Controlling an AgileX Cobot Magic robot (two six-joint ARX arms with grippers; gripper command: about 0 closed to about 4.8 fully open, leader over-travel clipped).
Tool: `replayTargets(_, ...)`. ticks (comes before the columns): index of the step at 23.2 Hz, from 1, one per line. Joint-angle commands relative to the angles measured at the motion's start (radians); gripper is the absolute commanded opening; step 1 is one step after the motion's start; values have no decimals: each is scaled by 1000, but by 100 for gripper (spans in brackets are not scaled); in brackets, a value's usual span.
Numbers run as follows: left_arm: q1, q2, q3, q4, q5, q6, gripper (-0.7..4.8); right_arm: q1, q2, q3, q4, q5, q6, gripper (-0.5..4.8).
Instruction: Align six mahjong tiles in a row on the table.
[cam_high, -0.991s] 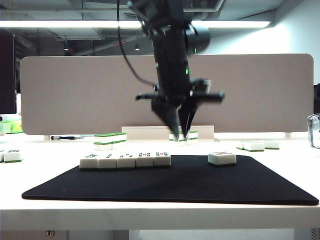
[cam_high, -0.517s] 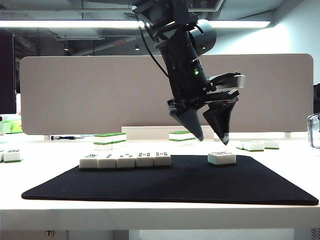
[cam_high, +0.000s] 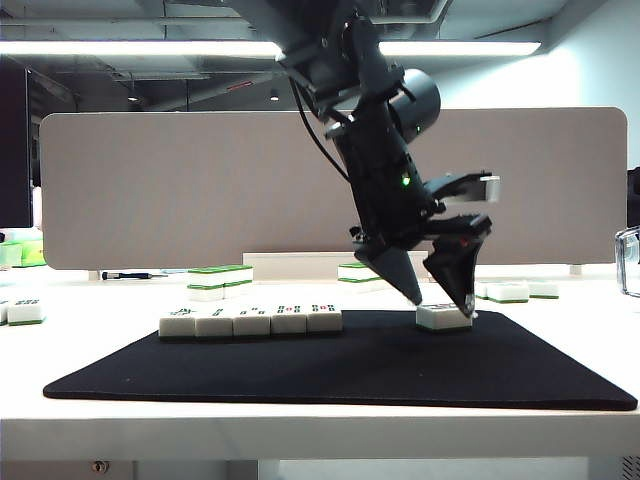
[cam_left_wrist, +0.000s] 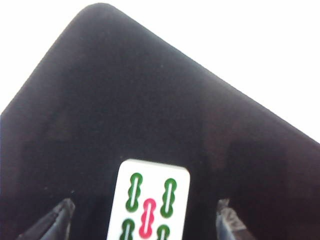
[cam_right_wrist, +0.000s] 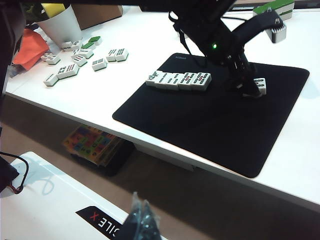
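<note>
left end effector wide astride lone tile | right end effector unclear | wrist-only: tile's bamboo marks

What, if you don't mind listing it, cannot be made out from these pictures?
- Lone mahjong tile: left wrist view's edge cuts off its lower marks.
- Row of five tiles: face marks too small in the exterior view.
- Right gripper: barely enters the right wrist view; its state is unclear.
- Left gripper: whether its open fingertips touch the tile.
</note>
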Motion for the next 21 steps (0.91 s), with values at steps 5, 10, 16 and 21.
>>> replayTargets(5, -3, 11, 3, 29, 3, -29, 175, 1, -12, 3, 10, 1, -3, -1)
replayTargets(10, -3, 6, 3, 8, -7, -225, 170, 1, -12, 3, 10, 1, -3, -1)
replayTargets(16, -2, -38, 4, -86, -121, -460, 171, 1, -12, 3, 10, 1, -4, -1)
replayTargets(21, 3, -62, 4, -147, -120, -578, 171, 1, -12, 3, 12, 1, -3, -1)
